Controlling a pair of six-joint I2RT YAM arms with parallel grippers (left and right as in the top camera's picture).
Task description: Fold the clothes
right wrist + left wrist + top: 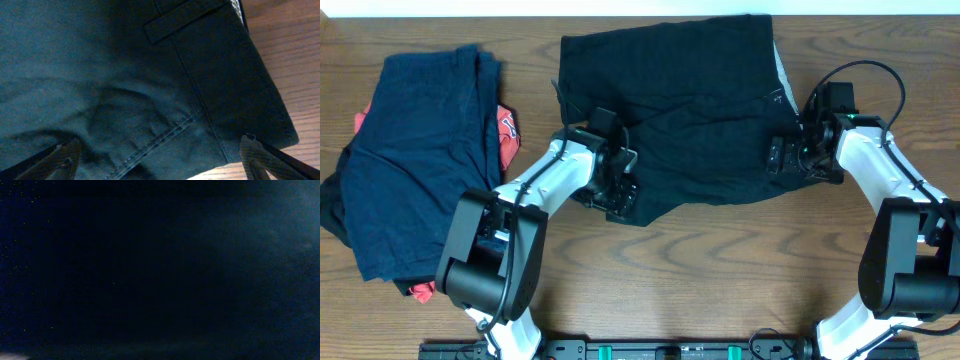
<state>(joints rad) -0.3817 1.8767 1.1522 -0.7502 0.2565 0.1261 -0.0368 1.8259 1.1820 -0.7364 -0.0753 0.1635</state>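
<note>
Bare tabletop [720,270] is lying open in front of the black shorts [690,110]; the clothes pile [410,160] is blocking the left side, and the left arm [545,175] is slanting across the gap between them.

black shorts [690,110] spread flat mid-table, wrinkled, navy folded pile [415,160] far left

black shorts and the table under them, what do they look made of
The black shorts look like woven cloth, probably cotton twill, with a matte finish. The right wrist view shows a fine weave, stitched seams, a belt loop and soft creases. The table is wood or a wood-look laminate, smooth with a slight sheen. Brown grain lines run across it, but the pictures cannot settle which.
</note>
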